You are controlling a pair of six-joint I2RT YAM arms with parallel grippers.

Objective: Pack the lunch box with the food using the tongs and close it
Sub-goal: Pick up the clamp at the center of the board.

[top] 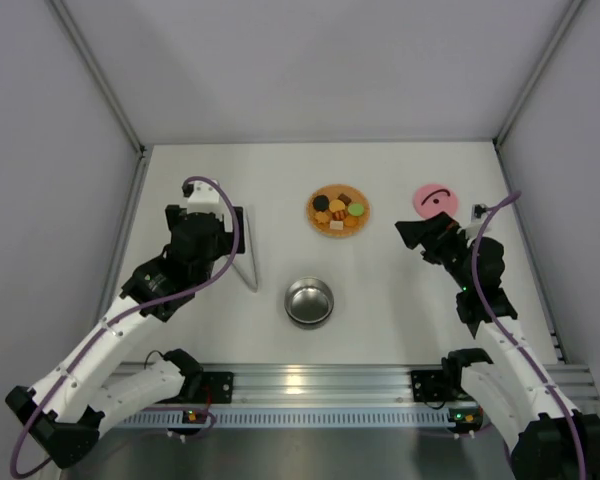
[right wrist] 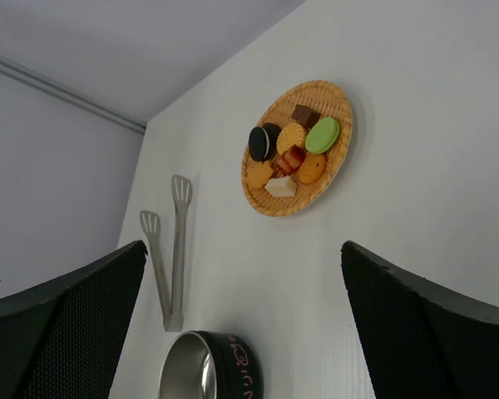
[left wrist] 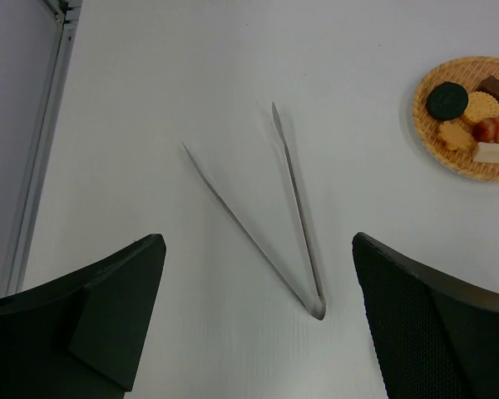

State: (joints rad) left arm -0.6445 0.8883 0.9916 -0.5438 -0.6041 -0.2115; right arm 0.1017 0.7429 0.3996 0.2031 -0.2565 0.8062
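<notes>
The tongs (left wrist: pixel 295 199) lie flat in a V just ahead of my open left gripper (left wrist: pixel 256 249), joint end nearest the fingers, tips pointing away. From above the tongs (top: pixel 250 270) show partly under the left gripper (top: pixel 230 235). The steel lunch box (top: pixel 309 301) stands open at centre front, its dark printed side showing in the right wrist view (right wrist: pixel 208 370). Its pink lid (top: pixel 435 198) lies at the right, just behind my open, empty right gripper (top: pixel 412 232). The food (top: pixel 338 208) sits piled on a woven plate (top: pixel 311 212).
The woven plate (left wrist: pixel 422 125) is to the right of the tongs in the left wrist view. The enclosure's grey walls close in the left, back and right. A metal rail (top: pixel 310 385) carrying both arm bases runs along the near edge.
</notes>
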